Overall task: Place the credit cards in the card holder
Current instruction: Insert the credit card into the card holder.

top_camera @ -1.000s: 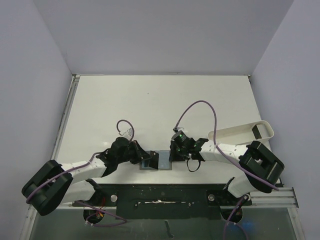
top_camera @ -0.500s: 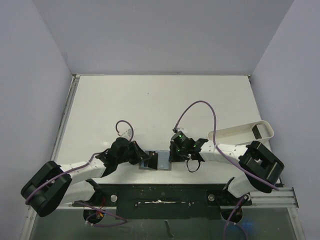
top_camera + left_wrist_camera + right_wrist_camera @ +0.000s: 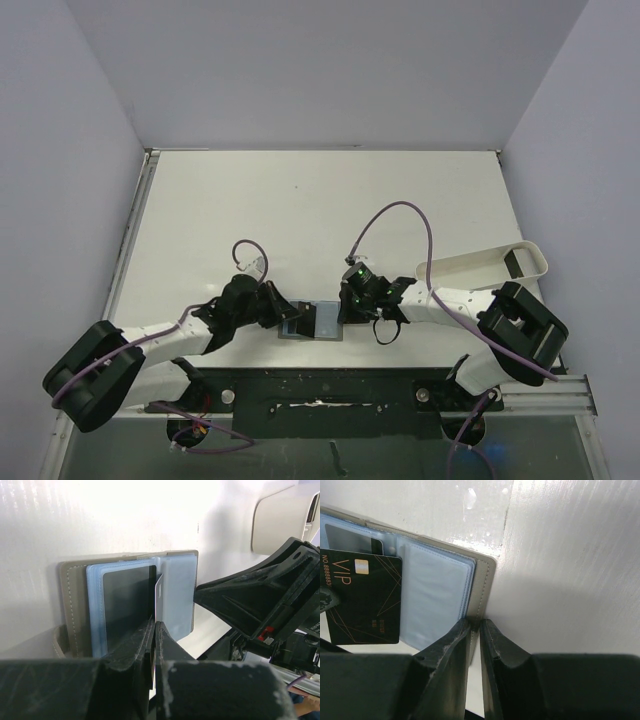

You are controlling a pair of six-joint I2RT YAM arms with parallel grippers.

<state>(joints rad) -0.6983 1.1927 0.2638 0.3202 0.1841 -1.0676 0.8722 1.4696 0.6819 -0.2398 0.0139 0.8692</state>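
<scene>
The card holder (image 3: pixel 326 322) lies open near the table's front edge, its light blue sleeves facing up. My left gripper (image 3: pixel 287 318) is shut on a black credit card (image 3: pixel 367 600) marked VIP, holding it over the sleeves. In the left wrist view this card (image 3: pixel 159 597) shows edge-on between the jaws of that gripper (image 3: pixel 154 622). Another dark card (image 3: pixel 127 605) sits in a left-hand sleeve. My right gripper (image 3: pixel 475 622) is shut on the holder's grey-olive right cover edge (image 3: pixel 483 585). Seen from above, the right gripper (image 3: pixel 347 312) is at the holder's right side.
A white oblong tray (image 3: pixel 470 267) lies to the right, with a dark card (image 3: pixel 520 262) in its far end. Its rim (image 3: pixel 280 520) shows in the left wrist view. Both arms meet close together over the holder, with purple cables looping above them.
</scene>
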